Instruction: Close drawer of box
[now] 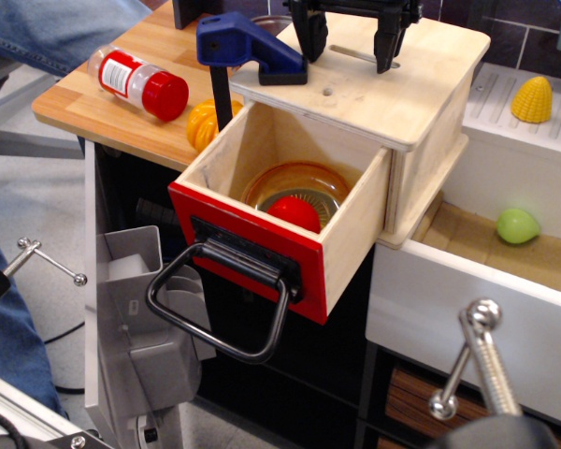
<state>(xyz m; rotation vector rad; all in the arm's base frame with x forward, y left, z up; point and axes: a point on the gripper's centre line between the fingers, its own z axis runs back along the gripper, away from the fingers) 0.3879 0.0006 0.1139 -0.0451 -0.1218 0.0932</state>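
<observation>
Plywood drawer [271,210] hangs well out of the box [407,89], red front and black loop handle [220,304] facing us; inside sits an amber bowl [304,182] with a red ball-like thing [294,212], perhaps a fruit; black gripper [351,42] hovers above the box top, fingers apart, clutching nothing; blue clamp [243,47] grips the box's left edge.

I see the drawer [271,220] pulled well out of the box [393,94], its red front and black loop handle [215,304] facing me. Inside sits an orange bowl [299,182] with a red ball [294,211]. The end effector [348,42] hangs over the box top, jaws apart, gripping nothing. A blue clamp [248,51] pins the box; a red-capped bottle [140,82] lies on the tabletop [84,108].
</observation>
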